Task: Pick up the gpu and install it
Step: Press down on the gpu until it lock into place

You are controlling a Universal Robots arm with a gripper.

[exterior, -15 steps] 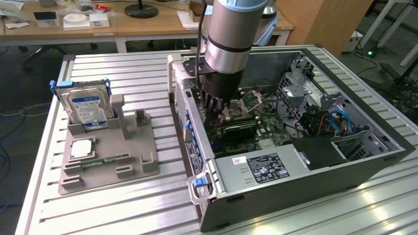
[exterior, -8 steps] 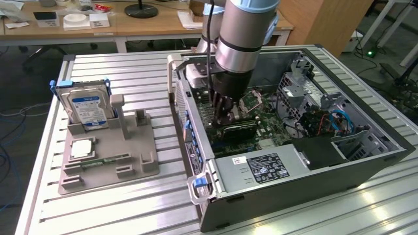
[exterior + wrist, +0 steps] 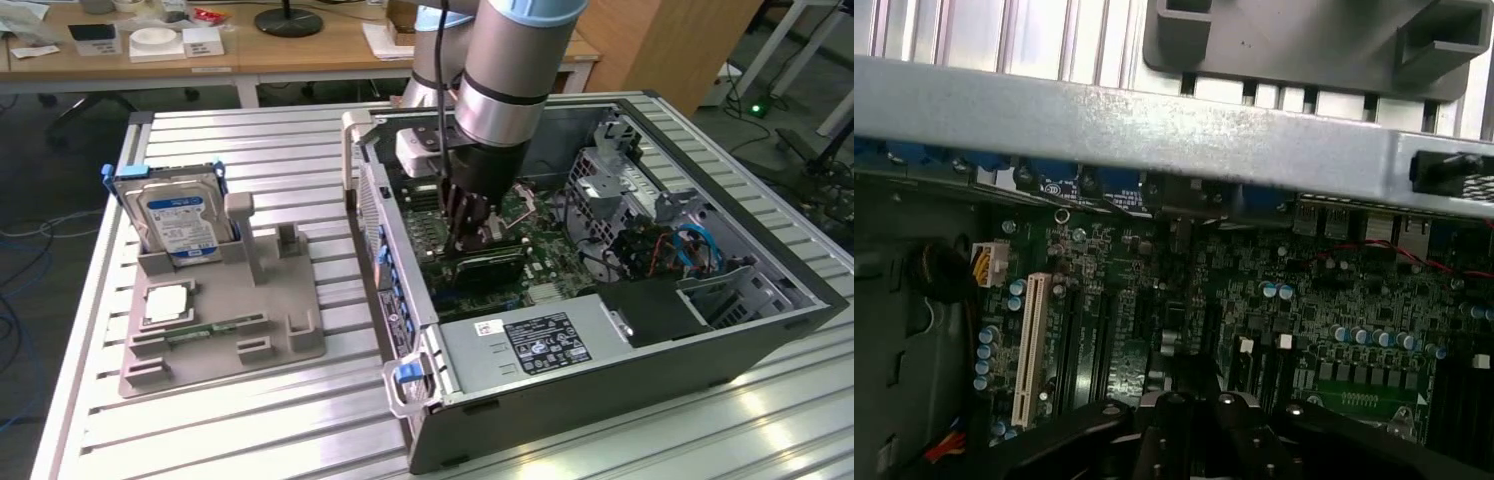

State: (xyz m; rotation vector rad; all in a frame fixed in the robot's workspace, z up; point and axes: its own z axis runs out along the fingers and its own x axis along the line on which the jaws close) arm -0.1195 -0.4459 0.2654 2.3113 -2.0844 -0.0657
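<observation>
Starting at the exterior view's left, the grey holder tray (image 3: 214, 320) sits on the slatted metal table (image 3: 267, 430) with the hard drive (image 3: 174, 215) standing upright in its rear slot, a pale square part (image 3: 171, 303) lying flat near the front and the slim green memory stick (image 3: 214, 327) just beside that; the upright slots between the drive and the tray's right edge stand vacant, so the card appears to have been taken from the tray already. Moving right, the open computer case (image 3: 587, 390) lies on its side, and the arm (image 3: 514, 60) reaches straight down into it. The gripper (image 3: 470, 240) is low over the motherboard (image 3: 554, 270), its fingers pressed together, and the gpu (image 3: 483, 265) stands upright on its edge as a dark card at the fingertips, near the case's rear wall. Judging from this, the pick-up is done and the card is at or in its slot; whether it is fully seated, or whether the fingertips clamp its edge or merely press on it, I cannot tell. In the wrist view the case's grey wall (image 3: 1154, 125) runs across above the green board, the white expansion slot (image 3: 1030, 350) stands well apart from the dark gripper body (image 3: 1199, 435), and the card's own seat is hidden beneath that body.
</observation>
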